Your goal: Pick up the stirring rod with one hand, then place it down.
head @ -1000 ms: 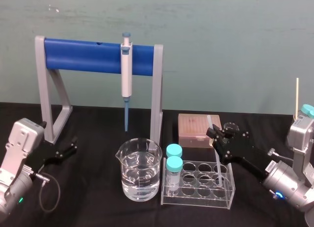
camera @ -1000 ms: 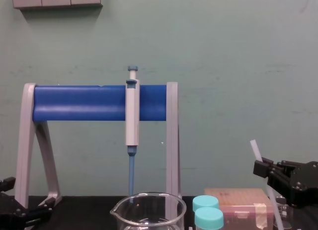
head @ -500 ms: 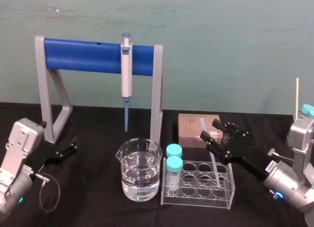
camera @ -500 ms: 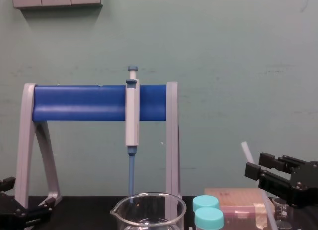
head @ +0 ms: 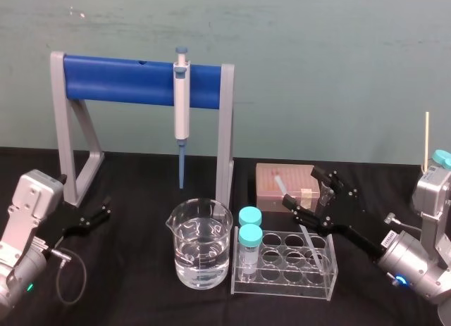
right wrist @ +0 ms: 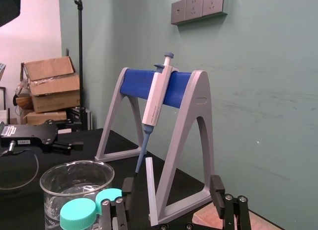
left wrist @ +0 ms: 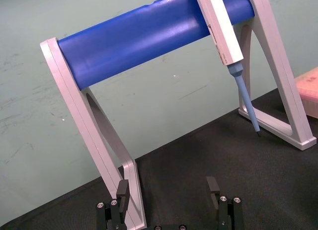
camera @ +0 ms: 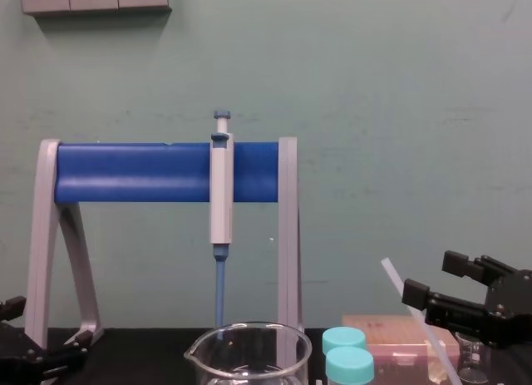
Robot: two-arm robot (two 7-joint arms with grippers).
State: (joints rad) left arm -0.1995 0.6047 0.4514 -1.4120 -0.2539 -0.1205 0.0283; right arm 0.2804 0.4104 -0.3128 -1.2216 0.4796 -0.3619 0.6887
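Rack: a clear tube rack [head: 282, 284] stands near the bench's [head: 141, 298] front edge, right of the middle, with two teal-capped tubes [head: 249, 229] at its left end.
Beaker: a glass beaker [head: 200, 248] of clear liquid stands just left of the rack.
Stirring rod: the stirring rod [camera: 399, 286] has its lower end in a hole at the rack's right end. It leans steeply up and to the left, its top over the pink box behind.
Right gripper: the right gripper [head: 311, 193] hangs just above the rack's back edge, reaching in from the bench's right edge.
Right fingers: its fingers [right wrist: 217, 188] are spread wide and grip nothing. In the right wrist view the rod stands in the gap, nearer one finger and clear of both.
Left gripper: the left gripper [head: 99, 212] sits low near the bench's left edge, well apart from the rod.
Left fingers: these fingers [left wrist: 212, 186] are parted with nothing between them.
Box: a pink box [head: 271, 189] lies behind the rack.
Stand: a grey stand [head: 225, 129] with a blue crossbar stands along the back edge, and a pipette [head: 182, 108] hangs from the bar, tip down.
Change: a second ago the right fingers were clamped on the rod, which stood close to upright. Half a second ago they had begun to part. Now they are fully apart and the rod has tipped further left.
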